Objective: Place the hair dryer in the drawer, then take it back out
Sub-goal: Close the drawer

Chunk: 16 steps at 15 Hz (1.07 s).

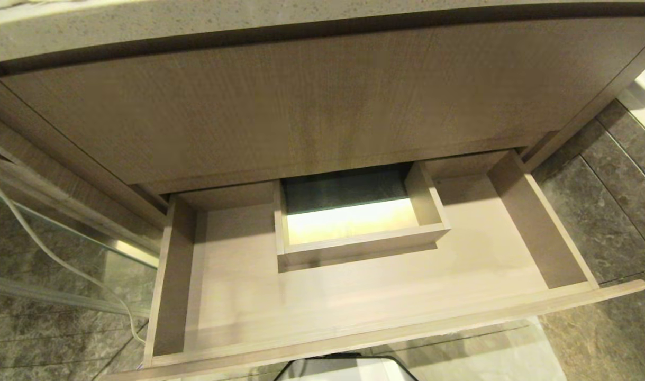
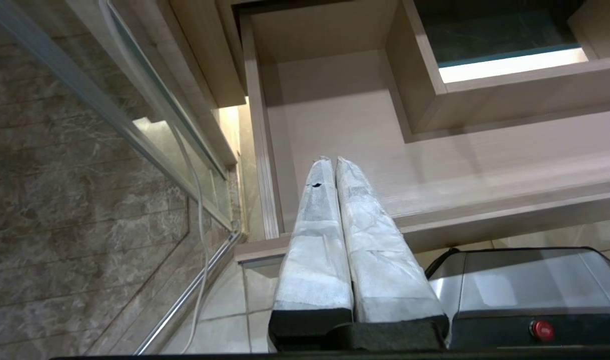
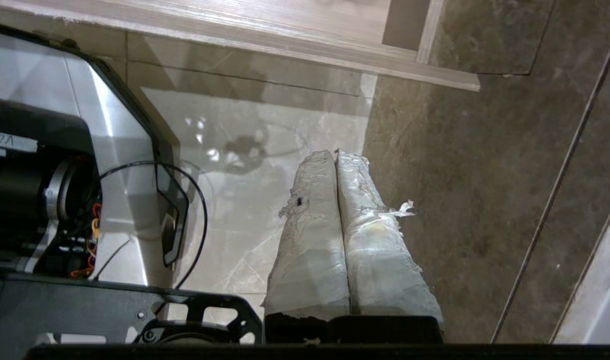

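Robot base (image 1: 343,368): silver-black, nearest, on pale floor tile just before the drawer front.
Left gripper (image 2: 333,161): white-wrapped fingers pressed together, empty, over the drawer's front left corner.
Right gripper (image 3: 334,154): fingers closed together, empty, over the floor off the drawer's front right corner.
Drawer (image 1: 354,330): pulled out, light wood-grain, interior bare; boxed cutout (image 1: 354,246) at mid-back edge.
Hair dryer: not visible in any view.
Front panel (image 1: 280,111): taller, above and behind.
White cord (image 1: 52,254): on the floor, left.
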### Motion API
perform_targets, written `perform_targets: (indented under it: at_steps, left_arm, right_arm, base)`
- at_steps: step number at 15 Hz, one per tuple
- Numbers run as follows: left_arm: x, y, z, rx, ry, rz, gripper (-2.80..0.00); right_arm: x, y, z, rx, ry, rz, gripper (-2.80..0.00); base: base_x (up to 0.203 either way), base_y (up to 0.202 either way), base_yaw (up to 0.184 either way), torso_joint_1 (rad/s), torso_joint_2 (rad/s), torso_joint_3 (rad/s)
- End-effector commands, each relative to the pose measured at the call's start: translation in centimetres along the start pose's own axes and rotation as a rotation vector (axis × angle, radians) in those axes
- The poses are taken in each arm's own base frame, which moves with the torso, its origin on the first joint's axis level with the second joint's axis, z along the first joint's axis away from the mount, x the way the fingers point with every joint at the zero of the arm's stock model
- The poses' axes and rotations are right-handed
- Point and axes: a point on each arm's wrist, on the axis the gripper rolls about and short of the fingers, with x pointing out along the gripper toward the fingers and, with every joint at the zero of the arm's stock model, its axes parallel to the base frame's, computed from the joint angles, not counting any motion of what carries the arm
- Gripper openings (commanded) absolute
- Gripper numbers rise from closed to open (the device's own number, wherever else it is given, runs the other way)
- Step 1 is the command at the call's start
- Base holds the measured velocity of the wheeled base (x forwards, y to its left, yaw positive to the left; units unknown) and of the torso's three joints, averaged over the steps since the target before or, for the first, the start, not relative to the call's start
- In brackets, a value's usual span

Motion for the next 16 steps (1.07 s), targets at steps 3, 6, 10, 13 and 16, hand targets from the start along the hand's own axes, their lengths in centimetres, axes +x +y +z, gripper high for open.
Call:
perform_targets:
  at_steps: [3,6,10,13,16]
  left_arm:
    - [0.01,0.00,-0.06,0.000,0.003,0.000,-2.80]
    - [0.00,0.00,-0.02,0.000,0.001,0.000,-2.80]
    - [0.01,0.00,-0.06,0.000,0.003,0.000,-2.80]
    - [0.01,0.00,-0.06,0.000,0.003,0.000,-2.80]
    - [0.01,0.00,-0.06,0.000,0.003,0.000,-2.80]
  right_arm:
    - [-0.03,0.16,-0.23,-0.006,-0.006,0.000,-2.80]
    - [-0.12,0.09,-0.10,-0.007,-0.013,-0.004,-2.80]
    - [-0.17,0.41,-0.53,-0.019,-0.016,0.008,-2.80]
    - [-0.11,0.28,-0.32,-0.042,-0.017,0.007,-2.80]
    - [-0.20,0.33,-0.41,-0.043,-0.014,0.005,-2.80]
  base:
    - [0.000,0.000,0.000,0.083,0.05,0.117]
    - [0.000,0.000,0.000,0.038,0.03,0.065]
    - [0.000,0.000,0.000,0.006,0.00,0.014]
    - [0.000,0.000,0.000,0.000,0.00,0.000]
    - [0.000,0.000,0.000,0.000,0.00,0.000]
